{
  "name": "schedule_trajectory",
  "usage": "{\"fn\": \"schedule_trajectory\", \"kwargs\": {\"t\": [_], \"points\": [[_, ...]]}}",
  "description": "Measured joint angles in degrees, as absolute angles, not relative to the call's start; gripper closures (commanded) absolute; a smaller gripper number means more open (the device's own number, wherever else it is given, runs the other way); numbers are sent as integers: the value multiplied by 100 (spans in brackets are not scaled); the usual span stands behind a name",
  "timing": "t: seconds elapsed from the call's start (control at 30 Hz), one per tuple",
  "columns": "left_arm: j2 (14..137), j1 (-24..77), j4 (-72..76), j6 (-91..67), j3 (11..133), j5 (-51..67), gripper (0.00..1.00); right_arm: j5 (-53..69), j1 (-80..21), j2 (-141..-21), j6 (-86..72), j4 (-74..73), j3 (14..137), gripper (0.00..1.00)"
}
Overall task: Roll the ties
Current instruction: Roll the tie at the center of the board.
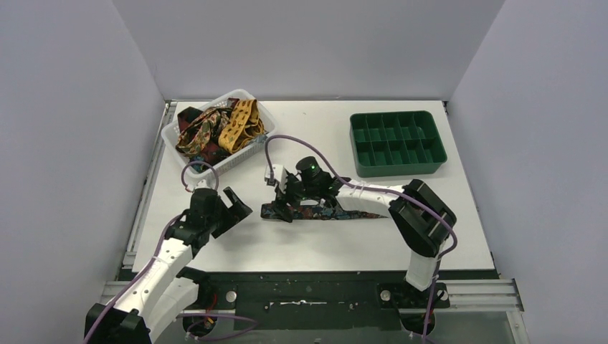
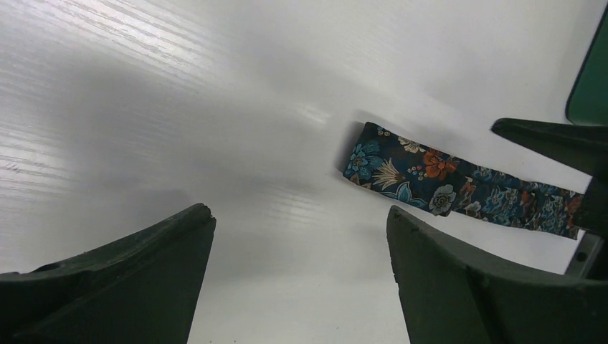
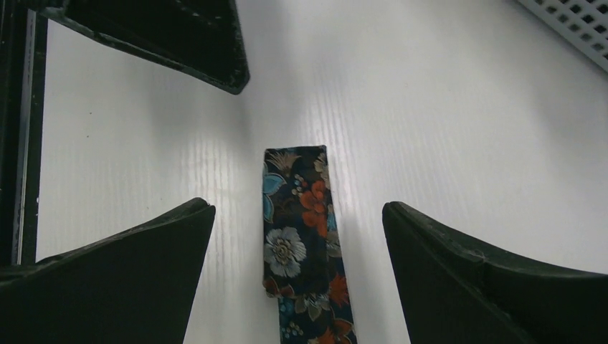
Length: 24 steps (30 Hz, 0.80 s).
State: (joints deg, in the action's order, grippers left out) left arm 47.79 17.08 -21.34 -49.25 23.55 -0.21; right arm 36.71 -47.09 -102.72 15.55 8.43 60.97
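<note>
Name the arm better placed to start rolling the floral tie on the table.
Right. The right arm holds its jaws open astride the floral tie, above its folded end. The left arm, jaws also open, sits off beyond that end over the table and would probably need to travel first.

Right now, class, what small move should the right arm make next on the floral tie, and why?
Probably lower the right pincer and close on the floral tie near its blunt end: its jaws stand open astride the tie, which lies flat and unrolled; the left pincer, also open, holds nothing.
</note>
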Motion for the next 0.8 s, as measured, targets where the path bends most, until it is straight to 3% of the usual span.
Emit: {"fn": "schedule_trajectory", "kwargs": {"t": [0.47,0.6,0.73,0.8], "points": [[4672,1483,-1990,-4912,2281,357,11,3579,-4991,-11312,2047,486,6654,12],[4672,1455,-1984,-4908,2281,399,11,3555,-4993,-11655,2298,213,6980,26],[4672,1444,-1984,-4910,2279,416,11,3610,-5000,-11850,2576,-71,7332,54],[4661,1437,-1981,-4912,2268,421,11,3673,-5004,-11850,2661,-106,7330,59]]}}
